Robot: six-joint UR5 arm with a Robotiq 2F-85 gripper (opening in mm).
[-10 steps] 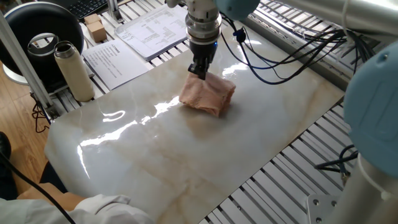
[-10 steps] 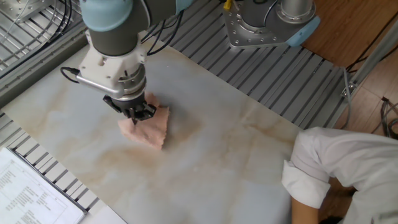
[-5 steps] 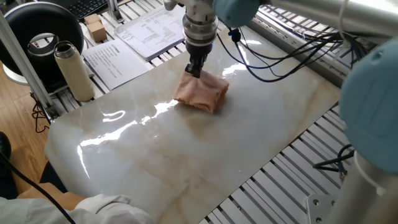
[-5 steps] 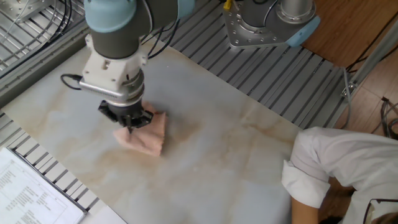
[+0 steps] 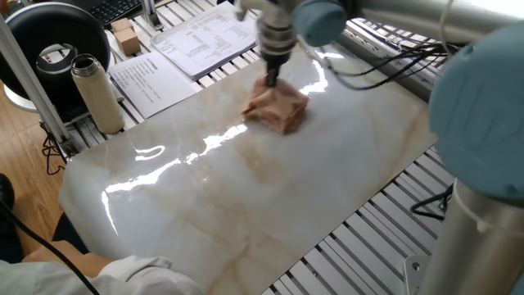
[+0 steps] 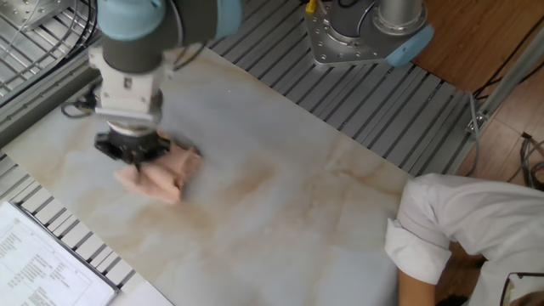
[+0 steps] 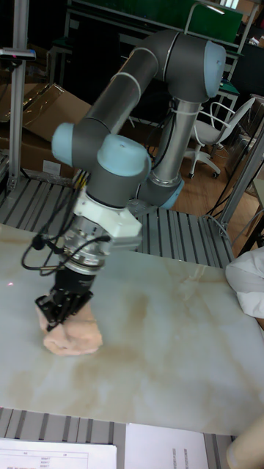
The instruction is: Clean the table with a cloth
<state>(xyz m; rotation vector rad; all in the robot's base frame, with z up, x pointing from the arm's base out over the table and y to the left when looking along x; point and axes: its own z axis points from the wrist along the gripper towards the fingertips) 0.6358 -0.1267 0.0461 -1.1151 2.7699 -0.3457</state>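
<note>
The pinkish-beige cloth (image 5: 277, 110) (image 6: 160, 174) (image 7: 75, 335) lies bunched on the glossy marble table (image 5: 246, 205) (image 6: 280, 221) (image 7: 169, 337), toward its far end near the paper sheets. My gripper (image 5: 271, 79) (image 6: 130, 155) (image 7: 56, 311) points straight down and is shut on the cloth's top edge, pressing it against the slab. The fingertips are buried in the fabric.
White printed sheets (image 5: 176, 49) (image 6: 38, 263) lie on the ribbed frame beside the slab. A beige bottle (image 5: 97, 94), a black round object (image 5: 57, 51) and a small box (image 5: 124, 35) stand nearby. A person's white sleeve (image 5: 115, 274) (image 6: 459, 234) reaches over the slab's near end.
The gripper has dragged the cloth across the slab, sideways toward the edge nearest the paper sheets. The arm swung with it; the grip stayed shut.
</note>
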